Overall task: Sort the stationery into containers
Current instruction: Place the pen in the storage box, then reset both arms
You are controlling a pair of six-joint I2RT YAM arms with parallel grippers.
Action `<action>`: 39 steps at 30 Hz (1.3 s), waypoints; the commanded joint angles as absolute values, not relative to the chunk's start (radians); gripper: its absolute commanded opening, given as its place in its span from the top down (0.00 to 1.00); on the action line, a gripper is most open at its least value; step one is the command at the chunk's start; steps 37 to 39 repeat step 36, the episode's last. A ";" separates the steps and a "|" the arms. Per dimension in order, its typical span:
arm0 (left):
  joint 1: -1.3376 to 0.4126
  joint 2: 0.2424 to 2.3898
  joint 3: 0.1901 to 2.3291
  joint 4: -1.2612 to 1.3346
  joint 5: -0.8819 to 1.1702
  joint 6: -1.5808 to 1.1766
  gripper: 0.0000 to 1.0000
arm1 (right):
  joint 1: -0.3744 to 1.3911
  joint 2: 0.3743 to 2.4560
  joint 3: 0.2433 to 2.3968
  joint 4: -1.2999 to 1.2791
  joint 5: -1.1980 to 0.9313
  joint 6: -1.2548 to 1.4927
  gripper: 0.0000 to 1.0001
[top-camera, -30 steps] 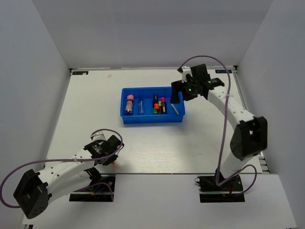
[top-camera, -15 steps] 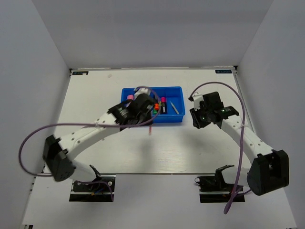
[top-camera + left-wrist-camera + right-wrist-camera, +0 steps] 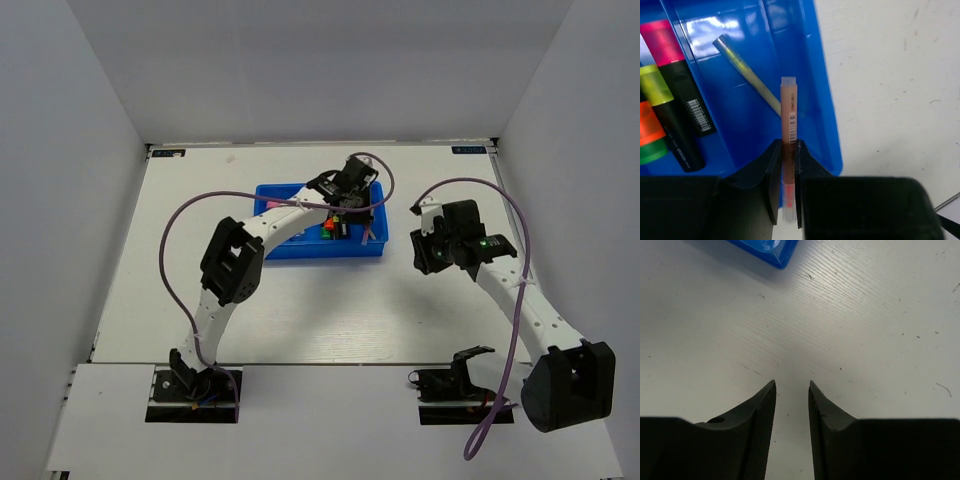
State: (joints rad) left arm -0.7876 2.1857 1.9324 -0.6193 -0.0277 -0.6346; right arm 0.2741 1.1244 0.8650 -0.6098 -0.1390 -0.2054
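The blue tray (image 3: 300,250) sits at mid-table, its divided compartments showing in the left wrist view (image 3: 827,125). My left gripper (image 3: 788,145) is shut on a thin pink-orange stick (image 3: 789,115) and hovers over the tray's rightmost compartment (image 3: 352,195). A thin beige stick (image 3: 747,75) lies in that compartment. Black highlighters (image 3: 670,115) with pink, yellow, orange and green ends lie in the compartment to its left. My right gripper (image 3: 425,250) stands just right of the tray above bare table, open and holding nothing (image 3: 792,384).
A corner of the blue tray (image 3: 771,250) shows at the top of the right wrist view. The left arm (image 3: 235,260) arches over the tray's left half and hides those compartments. White walls enclose the table on three sides.
My left arm swung from the table's front left up over the tray, carrying the stick. My right arm drew back from the tray to its right, and its jaws narrowed.
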 commanded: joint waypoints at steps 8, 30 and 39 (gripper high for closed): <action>-0.741 2.184 1.951 -0.509 0.006 -0.652 0.95 | 0.232 1.101 0.831 -0.589 -0.230 -0.204 0.64; -0.791 1.846 1.722 -0.537 0.045 -0.419 0.00 | 0.181 1.077 0.839 -0.598 -0.218 -0.168 0.10; -0.847 1.425 1.313 -0.652 -0.187 -0.342 0.00 | 0.175 1.028 0.784 -0.512 -0.132 -0.075 0.10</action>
